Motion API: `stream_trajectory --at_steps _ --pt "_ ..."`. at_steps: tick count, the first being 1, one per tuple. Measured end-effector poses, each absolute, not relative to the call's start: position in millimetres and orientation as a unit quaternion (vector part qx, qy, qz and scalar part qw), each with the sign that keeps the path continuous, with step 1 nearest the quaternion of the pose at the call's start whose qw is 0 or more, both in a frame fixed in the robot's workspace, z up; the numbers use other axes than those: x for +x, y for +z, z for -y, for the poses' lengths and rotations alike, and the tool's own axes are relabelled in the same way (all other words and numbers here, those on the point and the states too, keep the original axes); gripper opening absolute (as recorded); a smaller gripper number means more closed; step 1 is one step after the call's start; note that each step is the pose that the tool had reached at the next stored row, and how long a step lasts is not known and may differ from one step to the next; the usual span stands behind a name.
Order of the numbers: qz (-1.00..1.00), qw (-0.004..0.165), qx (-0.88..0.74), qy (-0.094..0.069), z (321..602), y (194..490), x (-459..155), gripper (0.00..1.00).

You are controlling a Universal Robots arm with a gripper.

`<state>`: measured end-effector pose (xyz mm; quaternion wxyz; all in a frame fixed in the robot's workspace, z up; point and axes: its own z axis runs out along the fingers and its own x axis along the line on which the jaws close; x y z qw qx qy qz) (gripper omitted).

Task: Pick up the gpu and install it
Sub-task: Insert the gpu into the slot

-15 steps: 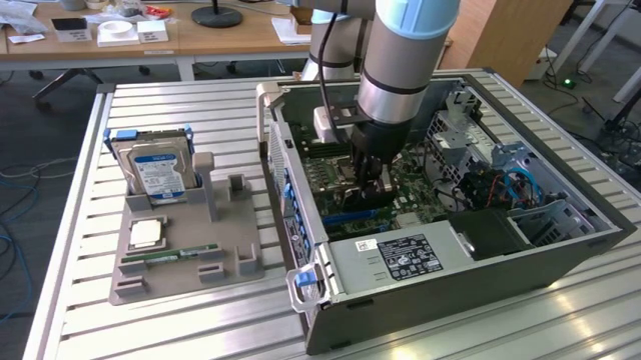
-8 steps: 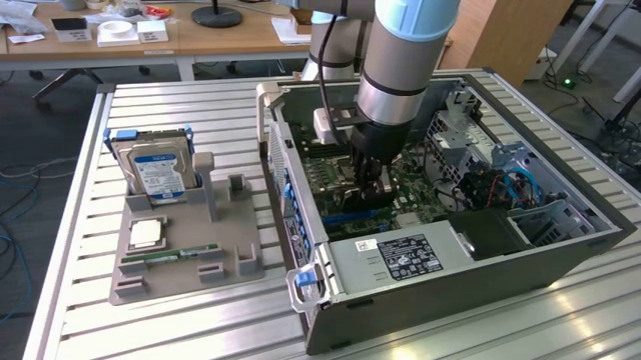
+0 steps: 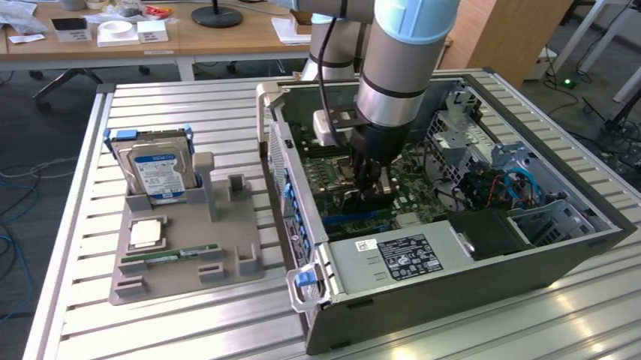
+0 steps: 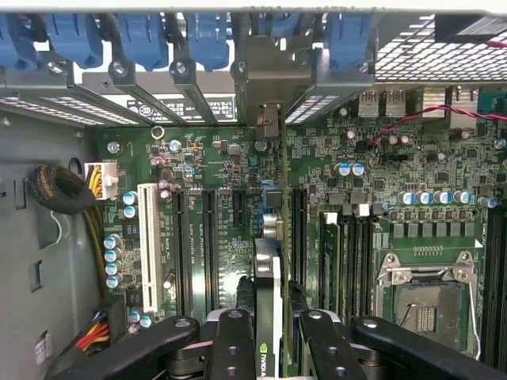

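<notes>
fingers point(image 4: 234, 352): clamped on the top edge of the gpu point(image 4: 268, 277), one either side, down inside the open computer case point(image 3: 451, 289).
gpu: on edge over the motherboard point(image 4: 202, 162) and its expansion slots, bracket end at the blue latches point(image 4: 142, 36); seated or not, cannot tell.
computer case: lies open toward the table point(image 3: 180, 330) edge at the exterior view's right.
parts holder point(image 3: 191, 262): toward the opposite table edge; RAM stick point(image 3: 168, 256) lying near, hard drive point(image 3: 158, 174) upright farther back.
</notes>
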<state>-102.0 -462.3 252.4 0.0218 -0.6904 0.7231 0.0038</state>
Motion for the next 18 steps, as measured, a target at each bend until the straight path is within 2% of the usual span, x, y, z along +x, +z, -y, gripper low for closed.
stream_trajectory --at_steps 18 --pt "-0.723 0.022 -0.690 0.004 462.3 249.7 -102.2 0.27"
